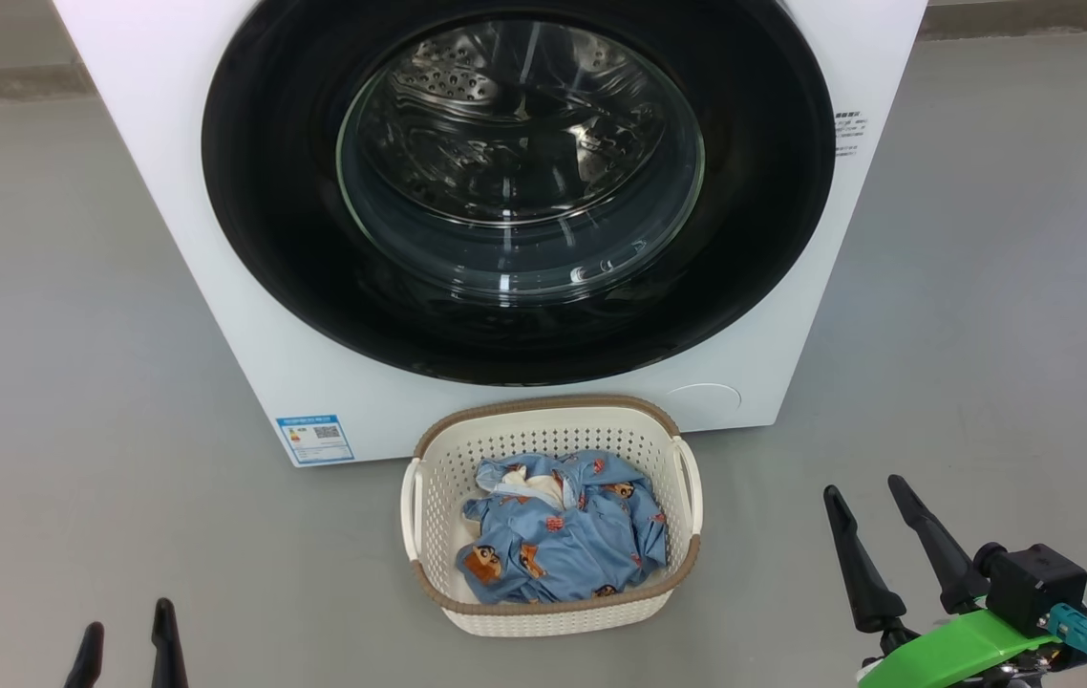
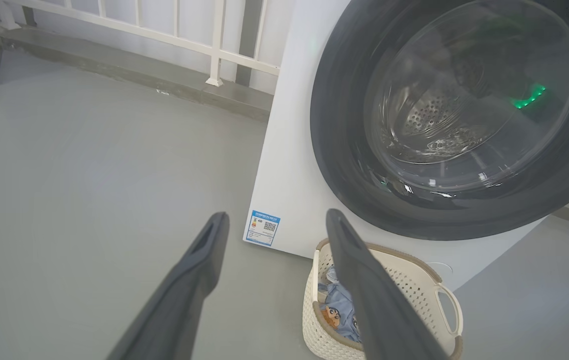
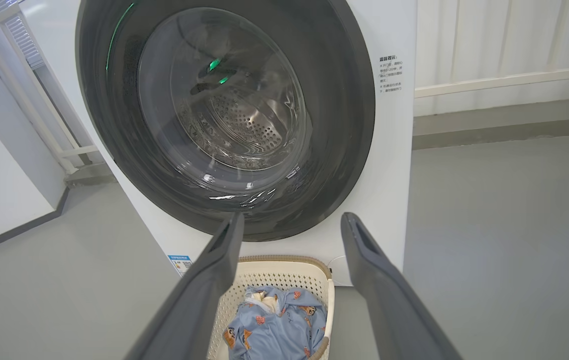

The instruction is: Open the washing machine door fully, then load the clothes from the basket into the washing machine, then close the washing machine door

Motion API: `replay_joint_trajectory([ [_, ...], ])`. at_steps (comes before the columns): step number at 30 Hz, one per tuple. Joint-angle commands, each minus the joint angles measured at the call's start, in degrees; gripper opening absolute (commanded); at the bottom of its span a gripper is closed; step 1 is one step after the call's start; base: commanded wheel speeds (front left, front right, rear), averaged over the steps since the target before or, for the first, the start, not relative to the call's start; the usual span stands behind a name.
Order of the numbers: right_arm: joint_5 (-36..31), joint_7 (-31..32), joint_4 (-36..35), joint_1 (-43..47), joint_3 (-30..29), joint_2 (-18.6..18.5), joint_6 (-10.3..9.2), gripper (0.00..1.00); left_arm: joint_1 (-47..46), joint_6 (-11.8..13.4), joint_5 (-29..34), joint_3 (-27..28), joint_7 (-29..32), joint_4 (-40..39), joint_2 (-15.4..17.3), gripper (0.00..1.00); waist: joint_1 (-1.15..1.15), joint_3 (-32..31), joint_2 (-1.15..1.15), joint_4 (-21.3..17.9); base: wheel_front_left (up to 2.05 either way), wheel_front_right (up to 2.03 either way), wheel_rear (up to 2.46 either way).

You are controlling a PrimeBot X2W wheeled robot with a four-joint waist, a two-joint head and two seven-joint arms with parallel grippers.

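One boxy white washing machine [image 1: 171,191] stands on a smooth grey floor [image 1: 28,334], its round, glossy-black washing machine door [image 1: 519,172] with bulging glass shut. Just before it, a perforated cream plastic basket [image 1: 543,406] with a brown woven-look rim holds crumpled light-blue, cartoon-print clothes [image 1: 563,540]. The left gripper [image 1: 127,633] and right gripper [image 1: 863,489] hover empty, fingers spread.

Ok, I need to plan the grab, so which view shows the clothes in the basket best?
The head view: the clothes lie whole and unobstructed in the basket. The right wrist view shows most of them, cut by the bottom edge. The left wrist view shows a scrap behind the left gripper.
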Motion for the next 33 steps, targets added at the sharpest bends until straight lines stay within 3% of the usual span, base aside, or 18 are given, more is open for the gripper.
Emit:
replay_joint_trajectory([
  [1,-2.11,-0.93,-1.83,-2.06,1.09,-0.24,-0.06,1.00,-0.40,-0.13,2.08,2.27,-0.94,-1.94,1.41,1.00,0.00,0.00,0.00,-0.04,0.00,0.00,0.00],
  [33,-8.47,-1.27,0.61,-1.43,-2.92,0.00,-0.06,1.00,0.31,-0.14,3.61,3.03,-1.28,-2.25,0.86,1.00,0.00,0.00,0.00,0.16,0.00,0.00,0.00],
])
